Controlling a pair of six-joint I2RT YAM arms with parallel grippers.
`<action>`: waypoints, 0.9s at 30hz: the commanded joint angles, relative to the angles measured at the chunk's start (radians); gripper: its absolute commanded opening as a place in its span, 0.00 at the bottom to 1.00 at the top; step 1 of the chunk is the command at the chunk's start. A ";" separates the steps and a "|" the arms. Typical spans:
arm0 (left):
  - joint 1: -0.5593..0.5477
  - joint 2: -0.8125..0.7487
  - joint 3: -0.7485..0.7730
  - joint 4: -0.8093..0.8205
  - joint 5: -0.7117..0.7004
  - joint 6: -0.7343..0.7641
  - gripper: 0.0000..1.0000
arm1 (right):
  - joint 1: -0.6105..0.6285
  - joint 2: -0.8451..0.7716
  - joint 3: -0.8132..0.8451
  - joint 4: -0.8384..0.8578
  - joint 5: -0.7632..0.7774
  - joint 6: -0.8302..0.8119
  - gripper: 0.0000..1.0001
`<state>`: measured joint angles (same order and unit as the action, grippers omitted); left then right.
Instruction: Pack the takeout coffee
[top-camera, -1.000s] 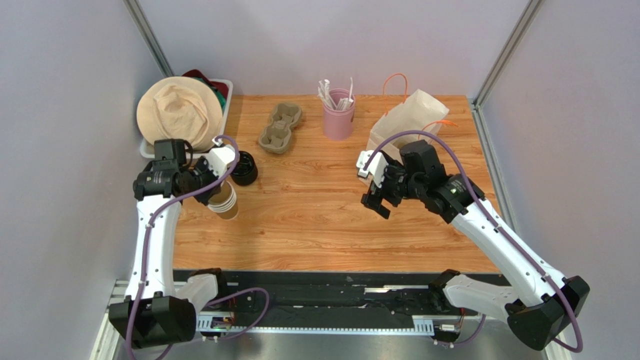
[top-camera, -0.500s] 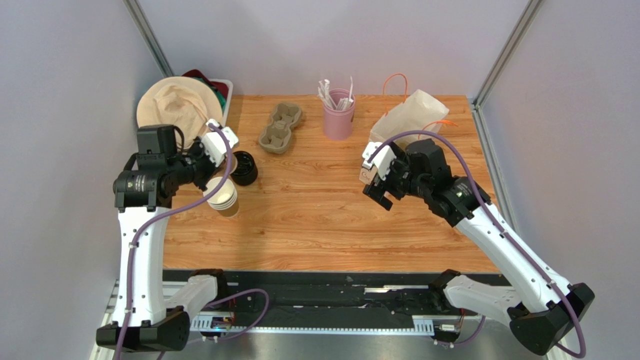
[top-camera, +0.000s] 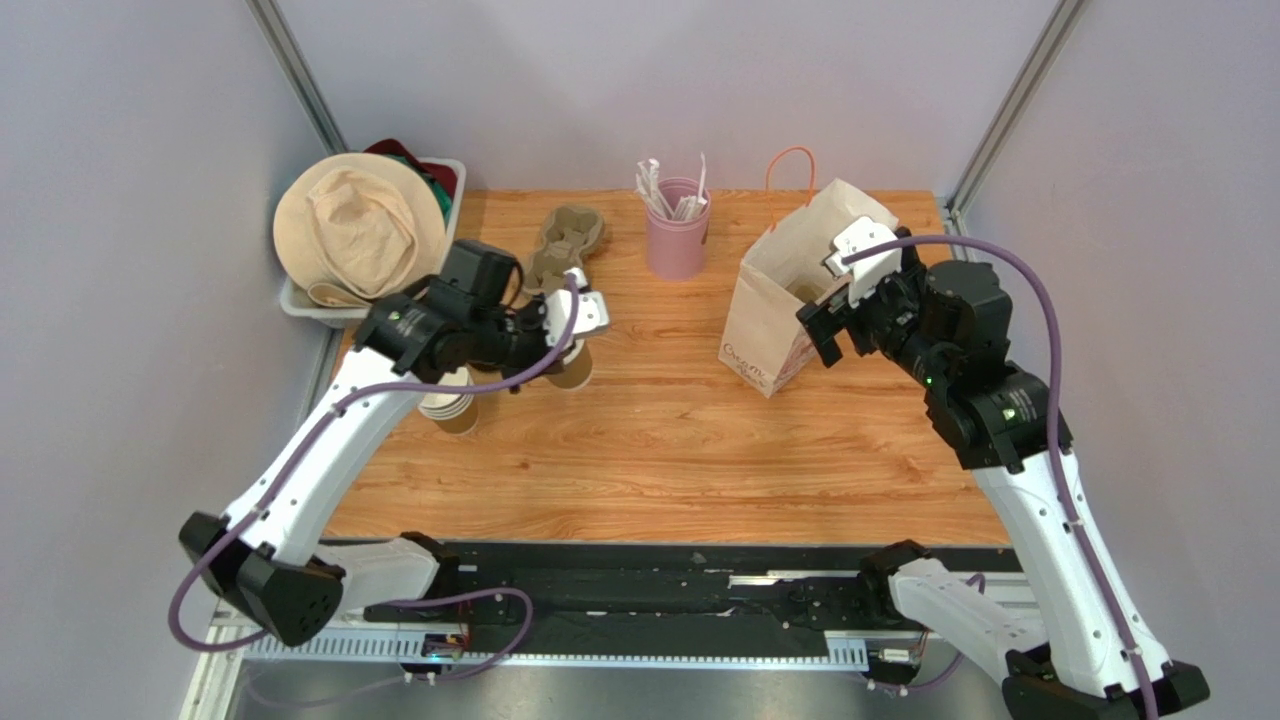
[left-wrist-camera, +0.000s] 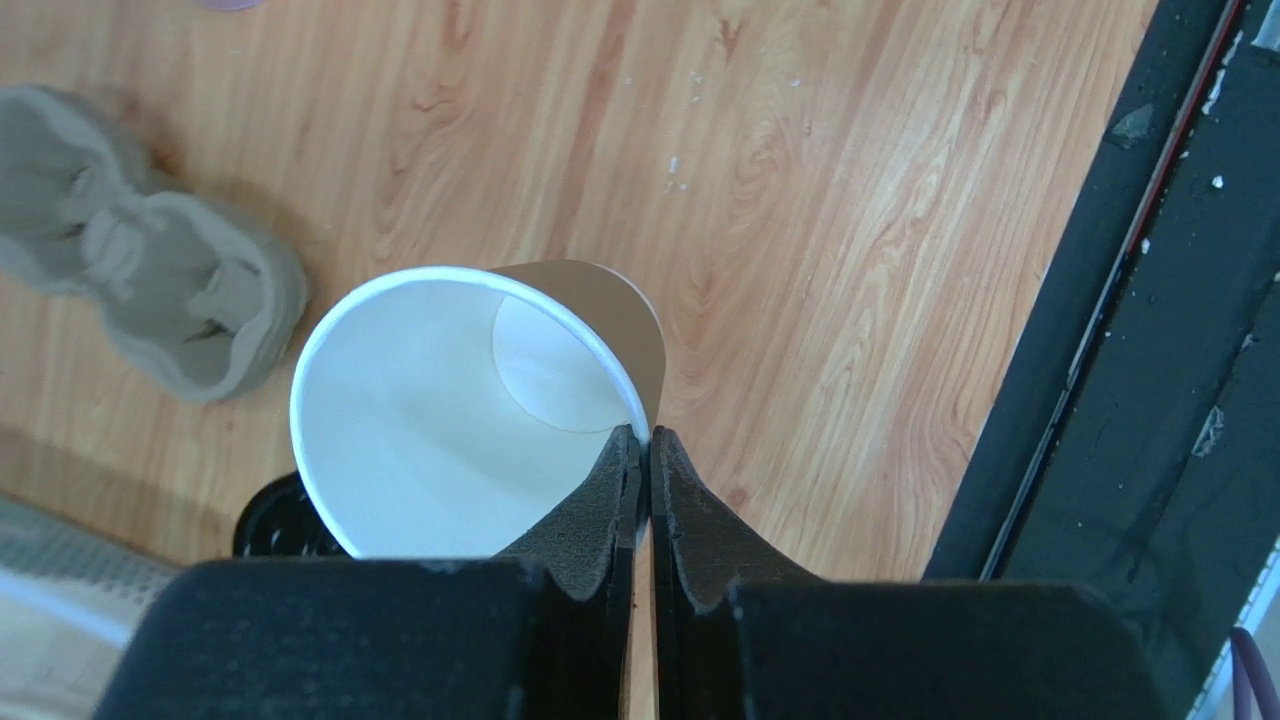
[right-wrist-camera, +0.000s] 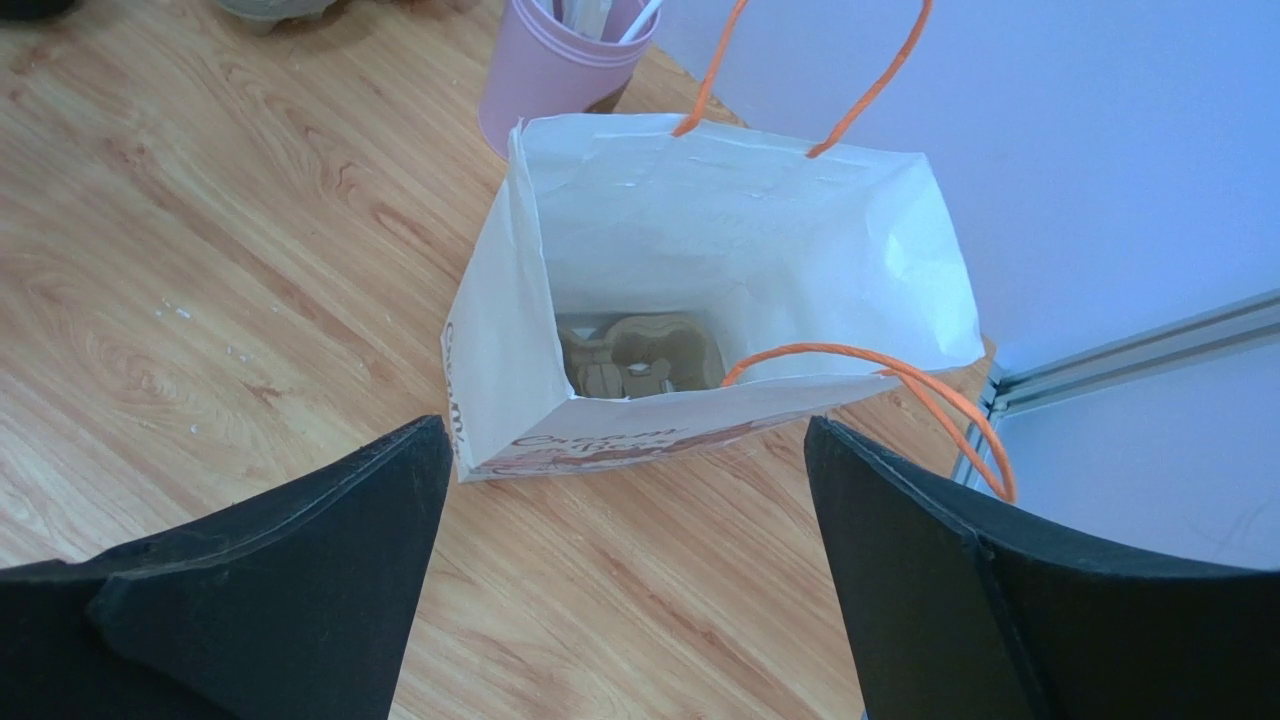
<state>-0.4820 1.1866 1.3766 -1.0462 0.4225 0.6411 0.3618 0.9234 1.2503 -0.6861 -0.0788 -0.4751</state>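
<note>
Moved since: both arms. The left arm has swung away from the nested stack of brown paper cups (top-camera: 449, 405) towards the white paper bag with orange handles (top-camera: 766, 308), bringing one cup along. The right arm has gone from the open bench to the bag's mouth.
Cup: the single brown kraft paper cup with a white inside (left-wrist-camera: 451, 420) hangs tilted, well to the left of the bag, between the bag and the stack.
Left gripper (left-wrist-camera: 648, 465): fingers clenched on the cup's rolled rim, one inside the wall and one outside.
Right gripper (right-wrist-camera: 624, 438): fingers released and spread wide above the bag's near edge, grasping nothing.
Bag: upright, mouth open. A brown moulded piece (right-wrist-camera: 639, 360), probably a cup carrier, lies at the bottom.
Step in hand: carrying the cup to the bag, as I judge it.
Doing it well: a pinch on one spot of the rim is a thin hold, so move slowly and bring the cup level before it reaches the bag. Come in from above the mouth and lower it base first towards the moulded piece.
Watch: one orange handle (right-wrist-camera: 887, 390) loops across the near edge of the mouth and could catch the cup. The right fingers may need to steady the bag or move clear.
</note>
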 joint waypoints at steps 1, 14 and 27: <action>-0.119 0.089 -0.040 0.124 -0.048 -0.020 0.00 | -0.043 -0.029 0.011 0.034 -0.058 0.033 0.95; -0.348 0.372 -0.063 0.313 -0.076 -0.058 0.00 | -0.144 -0.055 -0.041 0.046 -0.098 0.043 0.95; -0.461 0.464 -0.097 0.408 -0.083 -0.109 0.00 | -0.150 -0.069 -0.083 0.069 -0.096 0.046 0.95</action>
<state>-0.9165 1.6257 1.2839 -0.6758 0.3305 0.5564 0.2188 0.8761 1.1748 -0.6716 -0.1665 -0.4519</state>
